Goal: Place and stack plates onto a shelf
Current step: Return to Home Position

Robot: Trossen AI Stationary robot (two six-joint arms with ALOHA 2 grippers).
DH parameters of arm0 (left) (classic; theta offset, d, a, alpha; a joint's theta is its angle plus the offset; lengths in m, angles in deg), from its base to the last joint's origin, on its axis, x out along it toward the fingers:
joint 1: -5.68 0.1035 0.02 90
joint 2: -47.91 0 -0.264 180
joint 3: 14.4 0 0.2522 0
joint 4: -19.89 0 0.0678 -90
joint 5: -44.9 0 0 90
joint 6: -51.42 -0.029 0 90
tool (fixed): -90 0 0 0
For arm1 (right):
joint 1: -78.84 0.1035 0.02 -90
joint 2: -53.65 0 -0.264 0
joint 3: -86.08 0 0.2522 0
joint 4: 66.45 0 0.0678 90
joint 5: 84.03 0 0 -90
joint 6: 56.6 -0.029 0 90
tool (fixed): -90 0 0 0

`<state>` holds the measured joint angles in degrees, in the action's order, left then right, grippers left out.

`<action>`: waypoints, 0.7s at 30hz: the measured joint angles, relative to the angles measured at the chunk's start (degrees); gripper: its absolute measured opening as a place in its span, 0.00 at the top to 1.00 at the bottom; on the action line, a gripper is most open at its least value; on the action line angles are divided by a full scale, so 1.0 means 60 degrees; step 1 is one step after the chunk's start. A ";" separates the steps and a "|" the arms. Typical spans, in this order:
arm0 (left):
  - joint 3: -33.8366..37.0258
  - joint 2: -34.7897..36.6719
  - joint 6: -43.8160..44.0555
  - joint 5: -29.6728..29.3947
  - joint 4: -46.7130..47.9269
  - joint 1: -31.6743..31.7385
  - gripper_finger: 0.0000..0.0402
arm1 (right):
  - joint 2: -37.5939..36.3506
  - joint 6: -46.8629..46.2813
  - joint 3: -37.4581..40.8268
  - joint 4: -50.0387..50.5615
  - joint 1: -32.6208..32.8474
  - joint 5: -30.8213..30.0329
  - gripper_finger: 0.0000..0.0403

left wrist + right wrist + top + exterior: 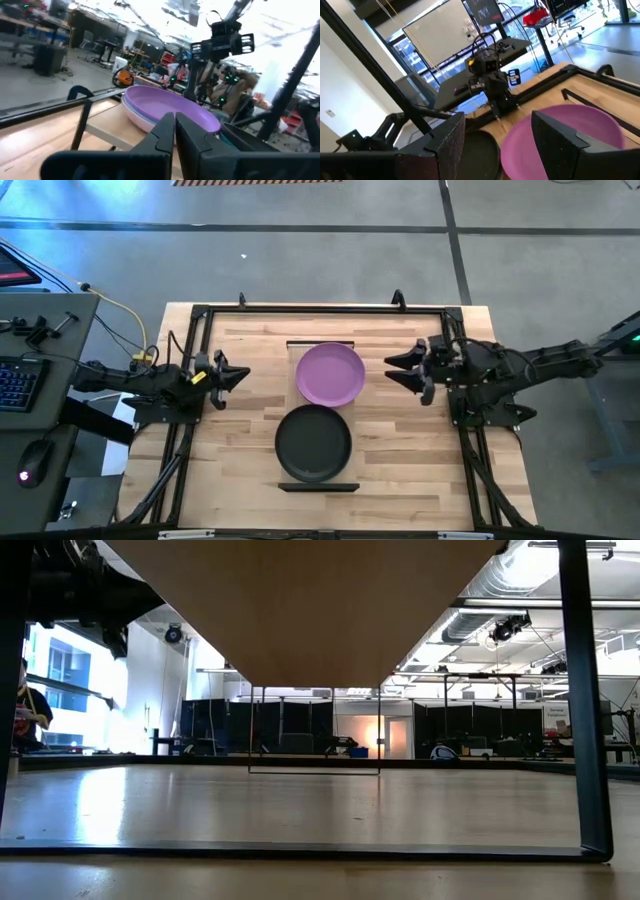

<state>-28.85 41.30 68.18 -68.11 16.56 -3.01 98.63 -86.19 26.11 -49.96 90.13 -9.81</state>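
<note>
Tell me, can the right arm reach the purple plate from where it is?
Probably yes: the right gripper sits open just beside the purple plate, pointing at it, with nothing standing between them.

Left arm (130,380) and right arm (530,365) are matte black, a yellow tag (197,377) beside the left end effector (243,373).

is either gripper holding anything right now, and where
Nothing is held. The left gripper is shut on nothing, the right gripper is open, both clear of the purple plate.
</note>
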 joint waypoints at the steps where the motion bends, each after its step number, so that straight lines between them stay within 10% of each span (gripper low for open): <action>1: 0.0000 0.0007 0.0121 -0.0167 0.0079 -0.0003 0.99 | -0.0199 0.0001 0.0000 0.0250 0.0000 0.0001 0.48; 13: 0.0000 -0.0004 0.2350 -0.0932 0.1164 0.0000 0.95 | -0.3420 0.1493 0.1191 0.2124 0.0000 0.0238 0.49; 21: 0.0000 -0.0004 0.2353 -0.0924 0.1167 0.0000 0.95 | -0.5873 0.2445 0.4166 -0.0184 -0.0120 0.0318 0.77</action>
<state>-28.85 41.28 82.30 -73.66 23.56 -3.01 63.39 -71.52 51.10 -51.06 89.40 -7.90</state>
